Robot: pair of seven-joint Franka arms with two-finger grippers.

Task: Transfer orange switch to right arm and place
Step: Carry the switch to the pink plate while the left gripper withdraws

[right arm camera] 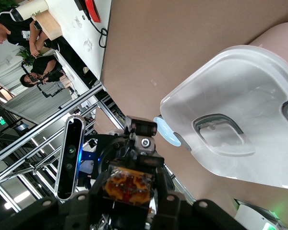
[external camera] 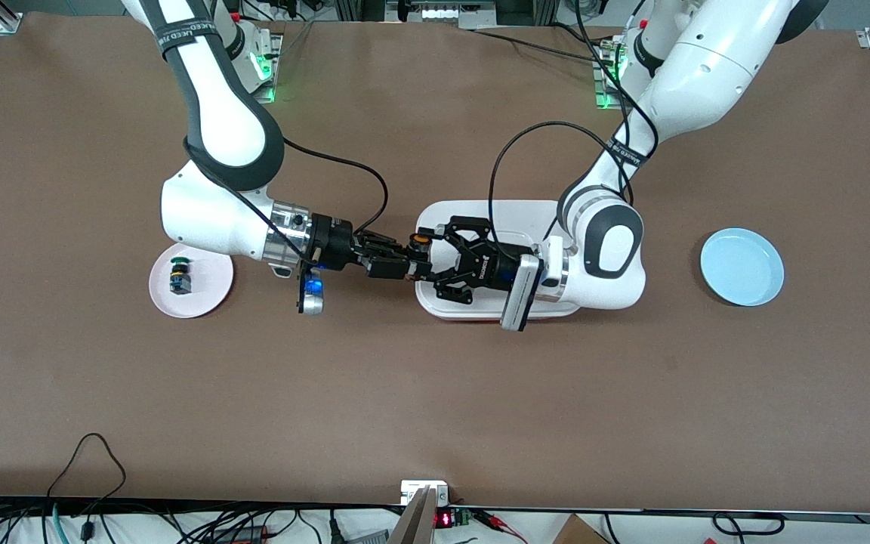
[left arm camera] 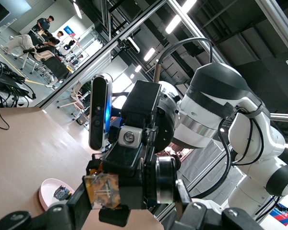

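right gripper [external camera: 414,261] clamped on orange switch [external camera: 421,240] | left gripper [external camera: 435,261] fingers apart around it | over white tray [external camera: 480,211]

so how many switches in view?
2. The orange switch is up in the air over the white tray, between the left tool and right tool. The green switch sits on the pink plate.
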